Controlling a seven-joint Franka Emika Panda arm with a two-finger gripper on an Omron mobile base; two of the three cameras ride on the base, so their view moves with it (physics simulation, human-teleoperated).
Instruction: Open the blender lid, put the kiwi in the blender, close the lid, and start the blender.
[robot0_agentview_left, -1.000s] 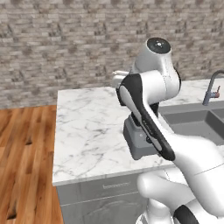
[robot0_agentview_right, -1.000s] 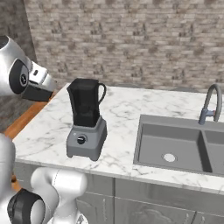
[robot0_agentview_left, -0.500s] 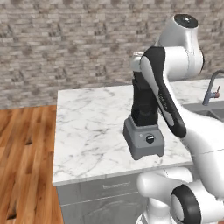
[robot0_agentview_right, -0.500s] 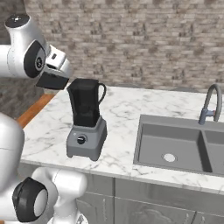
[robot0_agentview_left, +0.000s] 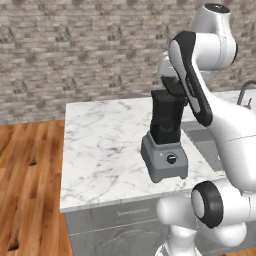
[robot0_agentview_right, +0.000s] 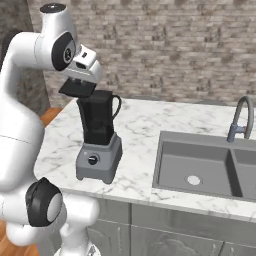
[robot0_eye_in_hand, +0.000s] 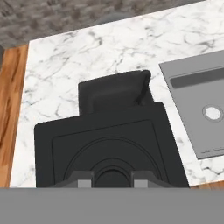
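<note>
The blender (robot0_agentview_right: 98, 150) stands on the marble counter, a grey base with a round knob (robot0_agentview_right: 92, 160) under a tall black jar (robot0_agentview_right: 100, 120). My gripper (robot0_agentview_right: 80, 80) is shut on the blender lid (robot0_agentview_right: 77, 89), a flat black slab that hangs just above the jar's top and a little to its left. In the hand view my gripper (robot0_eye_in_hand: 112, 177) pinches the raised centre of the lid (robot0_eye_in_hand: 109, 140), and the jar (robot0_eye_in_hand: 114, 89) shows beyond it. The left base view has the lid (robot0_agentview_left: 172, 86) over the jar (robot0_agentview_left: 167, 117). The kiwi is out of view.
A grey sink (robot0_agentview_right: 200, 160) with a curved faucet (robot0_agentview_right: 240, 117) lies to the right of the blender. The marble counter (robot0_agentview_left: 105, 150) stretches left of the blender to an edge above the wooden floor (robot0_agentview_left: 27, 175). A brick wall (robot0_agentview_right: 175, 45) backs the counter.
My arm has swung up and over from the side of the blender. The lid in my gripper now hangs close above the jar's top. The blender itself has not moved.
</note>
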